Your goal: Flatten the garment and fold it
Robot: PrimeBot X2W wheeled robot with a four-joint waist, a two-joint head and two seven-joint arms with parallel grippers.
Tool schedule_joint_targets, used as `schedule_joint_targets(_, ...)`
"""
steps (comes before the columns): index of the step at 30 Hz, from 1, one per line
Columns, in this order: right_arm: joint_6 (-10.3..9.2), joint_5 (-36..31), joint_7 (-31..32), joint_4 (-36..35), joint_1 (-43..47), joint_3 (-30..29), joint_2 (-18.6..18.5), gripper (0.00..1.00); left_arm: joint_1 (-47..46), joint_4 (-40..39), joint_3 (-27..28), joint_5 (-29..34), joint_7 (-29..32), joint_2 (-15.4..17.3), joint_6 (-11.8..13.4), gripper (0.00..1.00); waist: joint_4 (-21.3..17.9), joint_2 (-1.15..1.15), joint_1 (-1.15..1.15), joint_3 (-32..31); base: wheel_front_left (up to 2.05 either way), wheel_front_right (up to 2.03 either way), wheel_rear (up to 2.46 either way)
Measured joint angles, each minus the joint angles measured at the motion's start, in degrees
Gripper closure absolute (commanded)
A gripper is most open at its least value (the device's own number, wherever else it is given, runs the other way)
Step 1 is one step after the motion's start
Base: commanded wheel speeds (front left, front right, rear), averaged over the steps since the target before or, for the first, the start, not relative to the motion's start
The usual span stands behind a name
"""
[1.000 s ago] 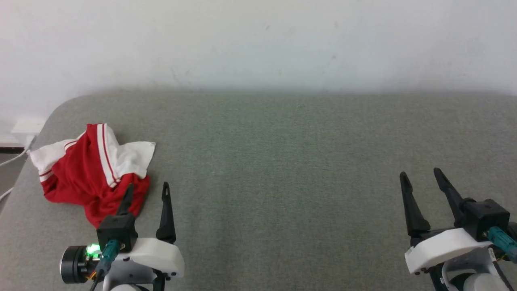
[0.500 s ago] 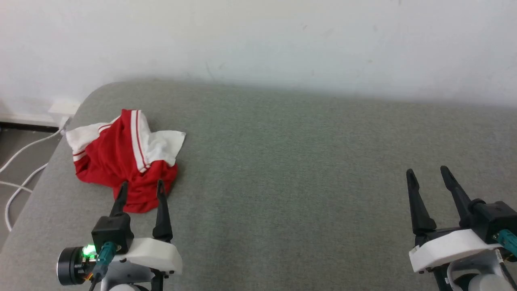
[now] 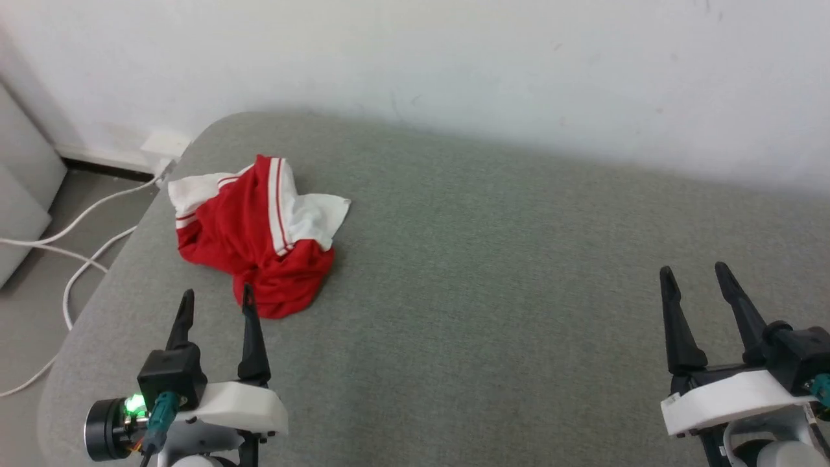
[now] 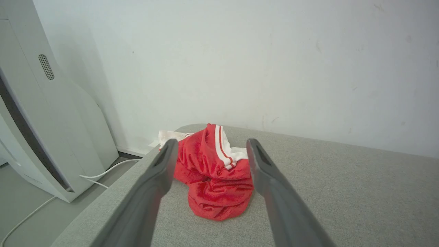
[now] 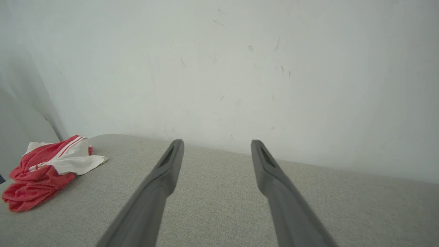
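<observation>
1. We find the garment (image 3: 259,233) in a crumpled heap on the grey padded surface (image 3: 493,272), near that surface's far left rounded corner. It is mostly red, with white sleeve fabric showing at the top and right of the heap. A white-and-red striped band runs across the top.
2. The left gripper (image 3: 217,292) sits at the lower left of the head view, just short of the heap. Its two dark fingers stand apart with nothing between them.
3. In the head view the left gripper's inner fingertip overlaps the garment's near red edge. It does not touch the fabric.
4. In the left wrist view the heap lies ahead of the fingers and shows in the gap between them.
5. The right gripper (image 3: 692,268) sits at the lower right, over bare surface and well apart from the garment. Its fingers are also spread and hold nothing.
6. In the right wrist view the garment lies at the far left edge.
7. A white wall (image 3: 454,52) stands behind the surface. White cables (image 3: 84,214) trail on the floor to the left. A white rounded unit (image 4: 34,120) stands beside the wall.
</observation>
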Motion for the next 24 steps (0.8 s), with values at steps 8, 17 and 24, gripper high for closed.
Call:
schedule_joint_targets(8,0.00,0.34,-0.98,-0.36,0.48,-0.19,0.01,0.00,0.05,-0.41,0.23,-0.38,-0.96,0.00,0.84,0.00,3.18,0.00,0.00,0.16,0.00,0.00,0.00)
schedule_joint_targets(17,0.00,1.18,-2.01,-0.69,0.84,-0.57,0.02,0.00,0.03,-0.34,0.62,-0.55,-2.02,0.00,1.11,0.00,6.08,0.00,0.00,0.40,0.00,0.00,0.00)
schedule_joint_targets(24,0.00,1.55,-2.93,-1.14,0.83,-0.76,0.04,0.00,-4.65,3.03,2.27,-0.56,-2.91,1.01,-1.11,0.00,6.95,0.00,0.00,1.33,0.00,0.00,0.00)
